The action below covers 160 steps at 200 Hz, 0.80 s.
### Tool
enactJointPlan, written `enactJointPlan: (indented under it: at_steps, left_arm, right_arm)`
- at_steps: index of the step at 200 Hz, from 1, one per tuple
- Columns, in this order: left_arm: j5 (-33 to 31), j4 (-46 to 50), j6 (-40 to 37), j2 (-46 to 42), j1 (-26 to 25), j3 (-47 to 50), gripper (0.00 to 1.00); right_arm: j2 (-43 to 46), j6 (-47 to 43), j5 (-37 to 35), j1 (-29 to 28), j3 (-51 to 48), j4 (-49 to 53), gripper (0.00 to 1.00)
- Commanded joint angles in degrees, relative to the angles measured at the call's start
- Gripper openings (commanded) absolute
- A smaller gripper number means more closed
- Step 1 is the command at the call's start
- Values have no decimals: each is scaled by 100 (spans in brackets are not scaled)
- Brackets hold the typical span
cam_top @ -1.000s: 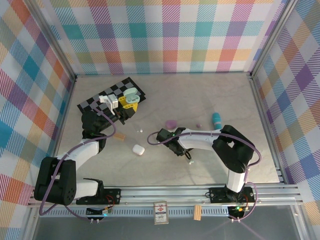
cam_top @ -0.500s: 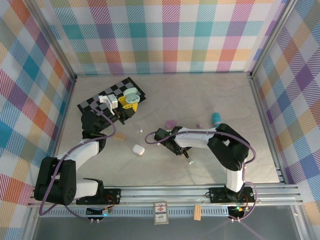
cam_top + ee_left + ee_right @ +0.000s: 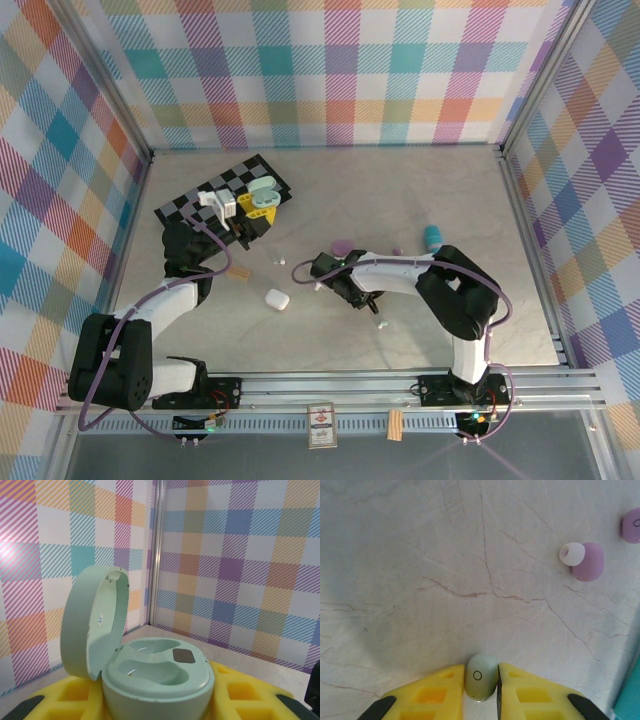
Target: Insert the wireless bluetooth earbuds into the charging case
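1. Grip on the right first: your right gripper point(image 3: 481, 684) is drawn narrow, and its yellow pads point(image 3: 440, 692) pinch a mint green earbud point(image 3: 480, 675) from both sides.
2. The bud's rounded end pokes out just past the fingertips. You cannot tell whether it touches the marble tabletop point(image 3: 445, 555) beneath.
3. Ahead of those fingers and off to their right lie two purple earbuds point(image 3: 588, 562), well apart from the grip. The nearer one shows a pale tip and the farther one is cut by the frame edge.
4. Your left gripper point(image 3: 157, 702) clasps the mint green charging case point(image 3: 157, 672) at its base, with a yellow finger on either side.
5. The case lid point(image 3: 92, 622) stands open, swung up to the left of the fingers, and the two wells face upward.
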<state>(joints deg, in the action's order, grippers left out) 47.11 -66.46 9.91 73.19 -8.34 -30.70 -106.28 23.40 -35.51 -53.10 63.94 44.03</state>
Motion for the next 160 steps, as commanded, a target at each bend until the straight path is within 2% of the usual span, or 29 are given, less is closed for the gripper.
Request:
enactJointPlan:
  at_steps: [1,52,71,109,160]
  left_arm:
    - [168,-421,63,31,70,-165,37]
    - [188,-266,-31,46,-64,-156,37]
    - [196,-85,-207,27,-190,-165,37]
    - [214,502,-653,-17,-525,-208,37]
    - [525,746,-815,184,-944,-293,37]
  right_arm:
    - [615,187,667,246,-213,-212,23]
    - [1794,544,2400,1096,-672,-729,22]
    - [2140,716,2827,1384,-818,-888,22]
    - [2603,897,3240,1715,-1004,-1092,21]
    - [3240,585,3510,1749,-855,-1109,22]
